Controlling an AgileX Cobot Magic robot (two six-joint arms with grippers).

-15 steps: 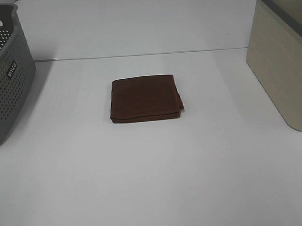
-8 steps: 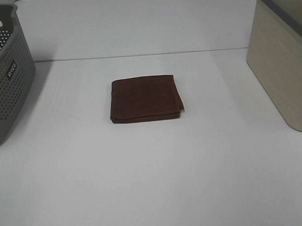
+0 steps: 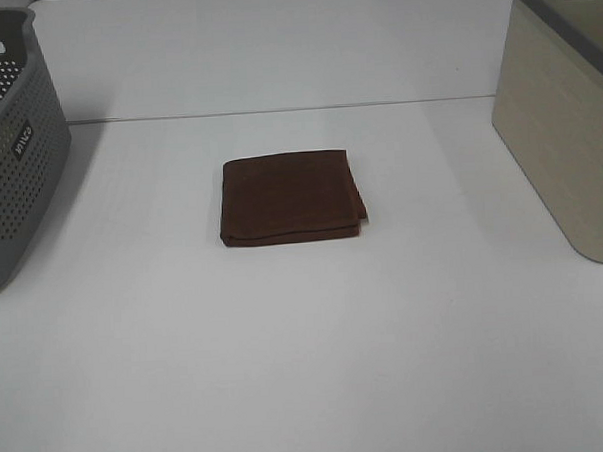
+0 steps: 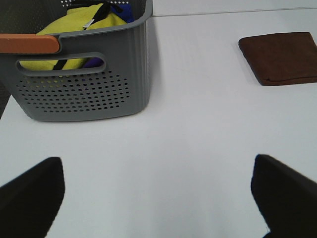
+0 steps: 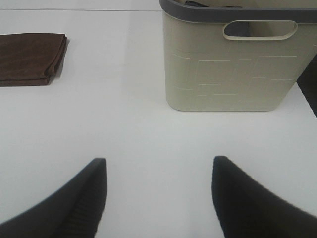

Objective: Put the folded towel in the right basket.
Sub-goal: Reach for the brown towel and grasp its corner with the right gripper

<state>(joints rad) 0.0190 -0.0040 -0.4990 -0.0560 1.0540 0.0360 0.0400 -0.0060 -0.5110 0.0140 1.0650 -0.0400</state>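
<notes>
A folded dark brown towel (image 3: 291, 197) lies flat in the middle of the white table. It also shows in the left wrist view (image 4: 280, 57) and in the right wrist view (image 5: 30, 58). The right basket (image 3: 565, 114) is beige with a grey rim and stands at the table's right edge; the right wrist view shows it (image 5: 233, 69) with a handle slot. My left gripper (image 4: 158, 198) is open and empty over bare table near the grey basket. My right gripper (image 5: 157, 198) is open and empty, short of the beige basket. Neither gripper shows in the exterior high view.
A grey perforated basket (image 3: 8, 159) stands at the left edge; in the left wrist view this basket (image 4: 99, 84) holds yellow and dark cloth and has an orange strip on its rim. Bare white table (image 3: 308, 366) lies around the towel.
</notes>
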